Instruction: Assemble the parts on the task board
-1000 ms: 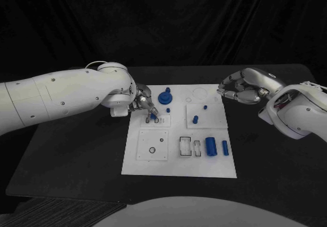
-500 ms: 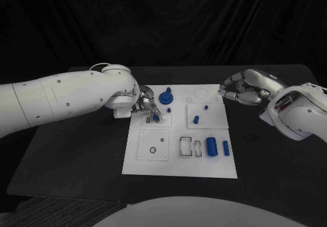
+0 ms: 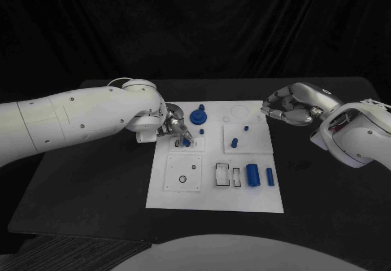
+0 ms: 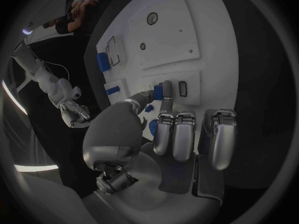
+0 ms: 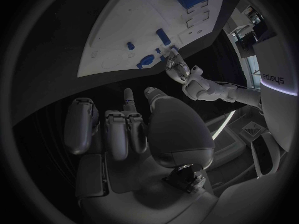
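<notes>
We see the left hand [image 3: 173, 127] pinching a blue part [image 4: 158, 91] against the board [image 3: 213, 197]; the right hand [image 3: 289, 106] hangs curled, holding nothing. Some writing is partly legible.

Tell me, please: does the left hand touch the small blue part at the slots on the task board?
Touching. In the left wrist view, the left hand pinches the small blue part between thumb and a finger, over the task board.
</notes>
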Tool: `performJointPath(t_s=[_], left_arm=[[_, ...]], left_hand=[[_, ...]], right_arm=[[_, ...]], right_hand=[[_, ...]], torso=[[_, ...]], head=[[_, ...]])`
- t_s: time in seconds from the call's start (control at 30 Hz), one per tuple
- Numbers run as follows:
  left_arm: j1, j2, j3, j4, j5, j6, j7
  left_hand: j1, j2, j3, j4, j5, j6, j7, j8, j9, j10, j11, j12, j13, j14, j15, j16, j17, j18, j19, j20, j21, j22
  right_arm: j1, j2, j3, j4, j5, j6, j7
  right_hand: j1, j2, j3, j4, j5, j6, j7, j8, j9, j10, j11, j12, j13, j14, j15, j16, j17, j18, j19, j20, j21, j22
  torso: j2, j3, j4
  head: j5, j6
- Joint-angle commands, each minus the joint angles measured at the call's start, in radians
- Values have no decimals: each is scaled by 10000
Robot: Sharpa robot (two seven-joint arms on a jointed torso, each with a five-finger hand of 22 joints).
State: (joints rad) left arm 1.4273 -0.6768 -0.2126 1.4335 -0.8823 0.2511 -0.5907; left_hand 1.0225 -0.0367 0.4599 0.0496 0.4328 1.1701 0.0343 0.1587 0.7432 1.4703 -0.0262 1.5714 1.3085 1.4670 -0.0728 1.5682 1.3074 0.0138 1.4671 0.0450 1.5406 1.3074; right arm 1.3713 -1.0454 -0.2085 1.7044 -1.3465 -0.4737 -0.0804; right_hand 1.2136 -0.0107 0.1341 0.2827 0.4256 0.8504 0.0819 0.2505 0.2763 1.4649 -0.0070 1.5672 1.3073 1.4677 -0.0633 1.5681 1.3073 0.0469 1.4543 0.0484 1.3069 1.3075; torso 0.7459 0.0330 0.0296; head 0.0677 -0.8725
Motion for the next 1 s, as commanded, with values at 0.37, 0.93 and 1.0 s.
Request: performJointPath(t_s=[0.37, 0.93, 1.0], left_arm=[[-55, 10, 6, -19, 79, 97, 79], [-93, 37, 5, -71, 82, 252, 41], [-95, 47, 5, -80, 83, 258, 45]], left_hand=[[-4, 105, 716, -666, -17, 36, -1, -56, 13, 1005, -11, -6, 2623, 1038, 42, 26, 2634, -6, 650, 0, -68, 2374], [7, 117, 730, -679, -21, 29, -2, -63, 15, 1005, -11, -6, 2623, 1038, 42, 26, 2634, 1, 627, 0, -90, 2359], [9, 119, 732, -683, -22, 26, -1, -65, 16, 1005, -11, -6, 2623, 1038, 43, 26, 2634, 5, 616, 1, -102, 2352]], right_arm=[[-39, -9, 6, 0, -14, 44, -149], [-42, -26, 5, 10, -14, 132, -175], [-42, -29, 5, 11, -14, 137, -176]], right_hand=[[125, -9, 55, -17, 50, -24, 47, -65, -14, 1059, 13, 36, 2635, 1031, -2, 27, 2635, 151, -110, 2, -62, 1802], [148, -5, 69, -19, 67, -21, 45, -65, -17, 1059, 13, 36, 2635, 1031, -2, 27, 2635, 151, -112, 2, -69, 1801], [148, -5, 69, -19, 67, -21, 45, -65, -17, 1059, 13, 36, 2635, 1031, -2, 27, 2635, 151, -112, 2, -69, 1801]], torso=[[5, -10, 10], [7, -5, 9], [7, -3, 13]], head=[[16, -2], [39, -2], [31, -2]])
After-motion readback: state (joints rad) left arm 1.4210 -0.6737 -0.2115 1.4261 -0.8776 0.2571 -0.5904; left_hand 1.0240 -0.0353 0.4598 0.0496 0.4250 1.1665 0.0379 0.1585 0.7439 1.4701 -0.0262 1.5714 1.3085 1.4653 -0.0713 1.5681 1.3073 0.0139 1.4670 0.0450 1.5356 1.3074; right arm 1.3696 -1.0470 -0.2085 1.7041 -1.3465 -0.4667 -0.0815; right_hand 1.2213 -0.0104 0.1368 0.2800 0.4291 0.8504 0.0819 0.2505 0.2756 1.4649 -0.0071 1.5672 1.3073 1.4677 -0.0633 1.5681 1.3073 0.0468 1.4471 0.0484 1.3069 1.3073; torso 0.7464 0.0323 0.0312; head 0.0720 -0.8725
